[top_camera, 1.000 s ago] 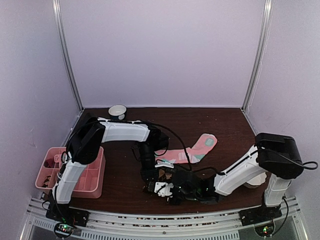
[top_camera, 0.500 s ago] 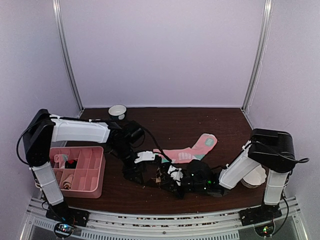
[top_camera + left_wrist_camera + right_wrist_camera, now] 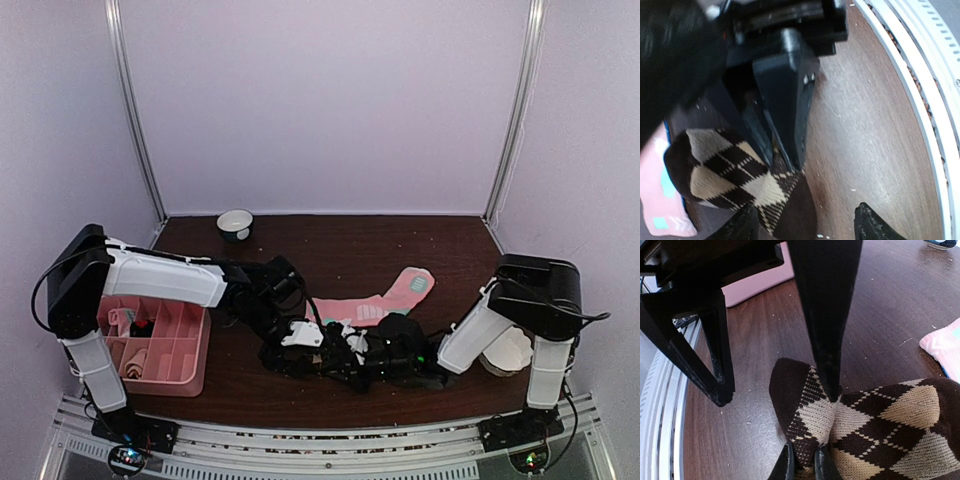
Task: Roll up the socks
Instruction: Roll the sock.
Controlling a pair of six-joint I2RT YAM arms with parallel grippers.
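Observation:
The brown-tan argyle sock (image 3: 880, 420) lies bunched on the table near the front edge. My right gripper (image 3: 804, 462) is shut on its dark end, which folds up between the two fingers. My left gripper (image 3: 807, 226) stands open facing it. One left finger (image 3: 825, 315) presses down into the sock's fold and the other (image 3: 715, 365) hovers over bare wood beside it. From above, both grippers meet at the sock (image 3: 328, 350), which is largely hidden under them. The pink sock (image 3: 385, 300) with mint toe lies flat just behind.
A pink divided tray (image 3: 197, 345) holding small items sits at the front left. A small bowl (image 3: 235, 222) stands at the back left. A pale object (image 3: 510, 352) lies beside the right arm's base. The white front rail (image 3: 920, 100) runs close to the grippers.
My left gripper has opened and its arm has swung out to the left, reaching back in low toward the sock. The right gripper stayed shut on the argyle sock.

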